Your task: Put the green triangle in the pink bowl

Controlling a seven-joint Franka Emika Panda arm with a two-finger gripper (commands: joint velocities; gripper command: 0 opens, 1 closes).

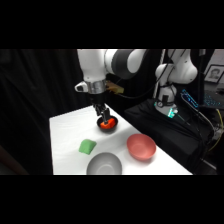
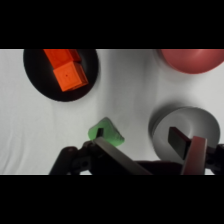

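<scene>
The green triangle [image 1: 87, 146] lies flat on the white table [image 1: 65, 130], left of the middle. In the wrist view the green triangle [image 2: 106, 132] shows just past my left finger [image 2: 117, 157], which covers its lower edge. The pink bowl [image 1: 141, 147] sits at the front right with nothing in it, and only part of the pink bowl [image 2: 192, 59] shows at the wrist view's top right. My gripper [image 1: 103, 116] hangs high over the table near the green triangle. In the wrist view my gripper [image 2: 150, 150] is open, holding nothing.
A small black bowl [image 1: 107, 124] holds an orange-red piece [image 2: 67, 75]. A grey bowl [image 1: 104, 164] stands at the front edge between triangle and pink bowl. The arm's base [image 1: 172, 75] and dark cloth with cables lie beyond the table's right side.
</scene>
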